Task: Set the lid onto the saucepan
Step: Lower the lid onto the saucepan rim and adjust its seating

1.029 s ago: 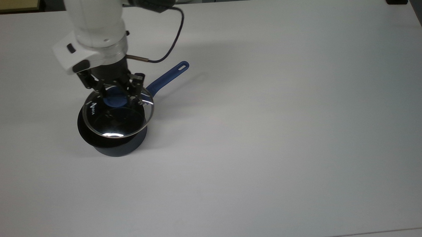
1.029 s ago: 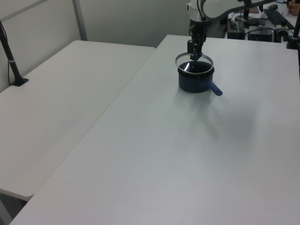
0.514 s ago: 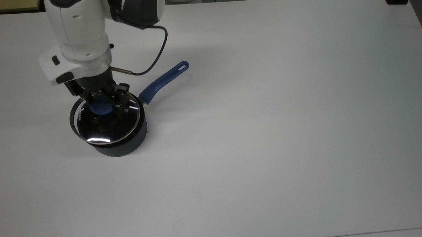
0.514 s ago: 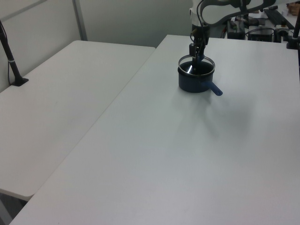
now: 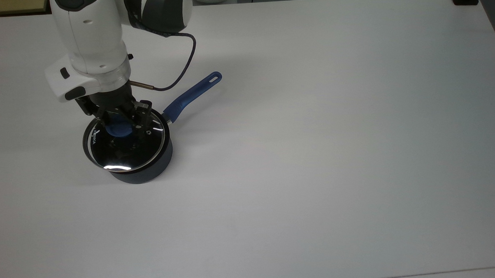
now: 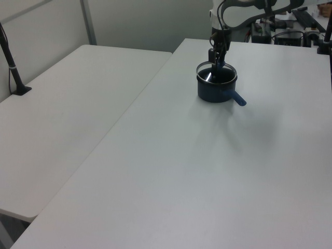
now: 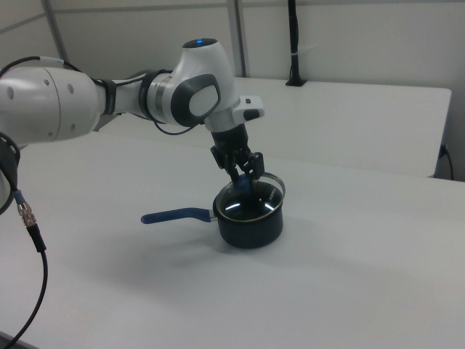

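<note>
The saucepan (image 5: 147, 172) is a small dark pot near the top view's left, with its long blue handle (image 5: 193, 95) pointing up and to the right. The lid (image 5: 126, 150), clear glass with a metal rim and white lettering, lies over the pot's mouth, shifted a little toward the top view's left. In the right view the lid (image 7: 256, 205) looks slightly tilted, its far edge higher. My gripper (image 5: 119, 123) comes down from above, shut on the lid's blue knob (image 5: 116, 130). The left view has the gripper (image 6: 218, 58) over the saucepan (image 6: 215, 90).
The white table (image 5: 314, 153) stretches wide and bare to the top view's right and front. A second white table (image 6: 62, 114) adjoins it in the left view, with a black post (image 6: 11, 62) at its far edge. A black cable (image 5: 183, 65) loops from the wrist.
The gripper carried the lid toward the top view's left and down over the saucepan's mouth. Over the last half second it barely moved.
</note>
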Controlling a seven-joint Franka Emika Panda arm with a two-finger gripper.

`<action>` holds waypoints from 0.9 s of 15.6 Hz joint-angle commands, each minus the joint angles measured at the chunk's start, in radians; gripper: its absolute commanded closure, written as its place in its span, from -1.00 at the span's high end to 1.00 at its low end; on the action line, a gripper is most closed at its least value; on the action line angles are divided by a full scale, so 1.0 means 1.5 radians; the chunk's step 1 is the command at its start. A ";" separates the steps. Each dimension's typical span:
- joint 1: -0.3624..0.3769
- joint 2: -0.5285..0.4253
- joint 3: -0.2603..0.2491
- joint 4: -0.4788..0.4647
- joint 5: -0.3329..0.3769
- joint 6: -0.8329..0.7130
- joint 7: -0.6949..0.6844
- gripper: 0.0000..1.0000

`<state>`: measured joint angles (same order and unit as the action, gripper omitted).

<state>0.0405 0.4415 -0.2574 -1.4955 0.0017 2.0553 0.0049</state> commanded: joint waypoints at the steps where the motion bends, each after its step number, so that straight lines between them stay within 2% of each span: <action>1: 0.005 -0.002 -0.007 0.002 0.025 0.003 -0.012 -0.20; 9: 0.005 -0.002 -0.007 -0.009 0.033 -0.002 -0.023 -0.19; 14: 0.005 -0.003 -0.007 -0.009 0.034 -0.040 -0.036 -0.20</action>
<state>0.0404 0.4484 -0.2582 -1.4991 0.0282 2.0471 -0.0088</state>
